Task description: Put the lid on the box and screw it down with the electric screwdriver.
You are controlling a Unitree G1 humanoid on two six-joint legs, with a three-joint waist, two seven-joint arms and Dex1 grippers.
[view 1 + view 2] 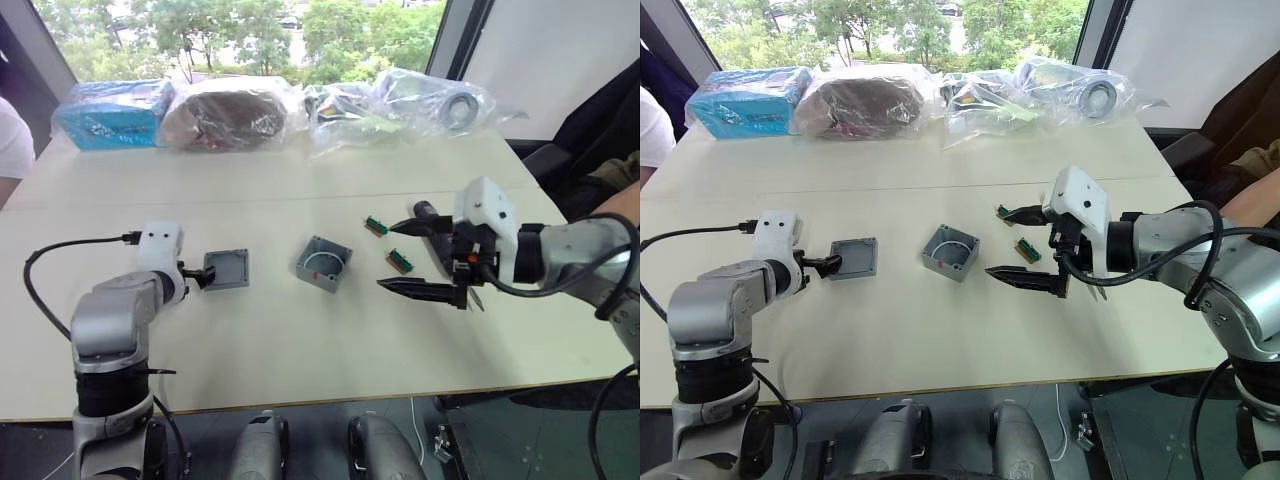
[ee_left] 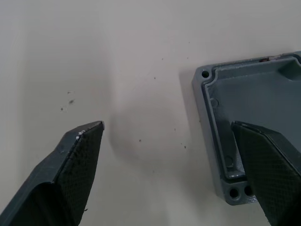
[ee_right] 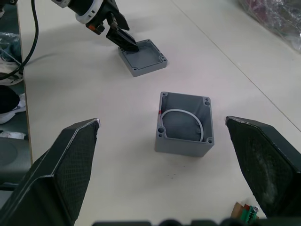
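Left gripper (image 1: pixel 200 277) is sitting low over the desk (image 1: pixel 300 340) at the lid's (image 1: pixel 227 268) left edge. Fingers are spread apart: in the left wrist view one finger (image 2: pixel 263 165) is overlapping the lid's open hollow side near a corner with screw holes, the other finger (image 2: pixel 77 160) is hanging over bare desk well clear of it. Can't tell if the inner finger is actually touching the plastic. Nothing is gripped.

The lid is lying hollow side up, flat on the desk, left of the box (image 1: pixel 323 263) and clearly apart from it.

The box is sitting upright mid-desk, open side up, white curved wire (image 3: pixel 183 115) looping inside, screw bosses showing in the corners. It is slightly rotated relative to the desk edge. Nothing is touching it.

Right gripper (image 1: pixel 420 258) is hovering right of the box, pointing toward it, fingers wide apart and empty. In the right wrist view the box is sitting between the two fingers (image 3: pixel 66 174) but further out, no contact.

Two small green-and-brown blocks (image 1: pixel 400 261) are lying on the desk beside the right gripper, one near its upper finger (image 1: pixel 376 225), the other between the fingers.

Along the far desk edge: plastic-wrapped bundles (image 1: pixel 230 110) and a blue package (image 1: pixel 105 115). A person's sleeve (image 1: pixel 12 140) is showing at the left border.
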